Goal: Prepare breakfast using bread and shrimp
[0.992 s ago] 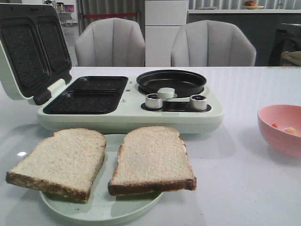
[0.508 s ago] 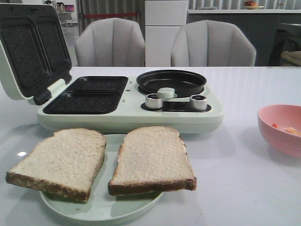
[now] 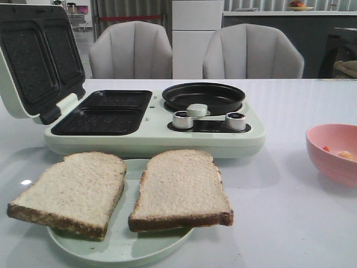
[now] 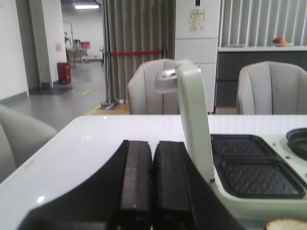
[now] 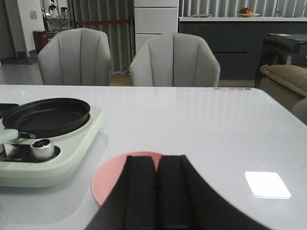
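Two slices of bread (image 3: pixel 122 192) lay on a plate (image 3: pixel 120 245) at lower centre; shrimp (image 3: pixel 340 153) sat in the pink bowl (image 3: pixel 332 153) at right. Both arms' fingers (image 4: pixel 153 187) (image 5: pixel 156 191) were closed, holding nothing. The overhanging slices could slide off the plate if nudged.

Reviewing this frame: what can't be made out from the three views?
- Pink bowl, front view: cut off by the right edge; shrimp too small to count.
- Same bowl, right wrist view: the shut right gripper hides its contents.
- Bread, left wrist view: only a sliver at the edge, beside the shut left gripper.
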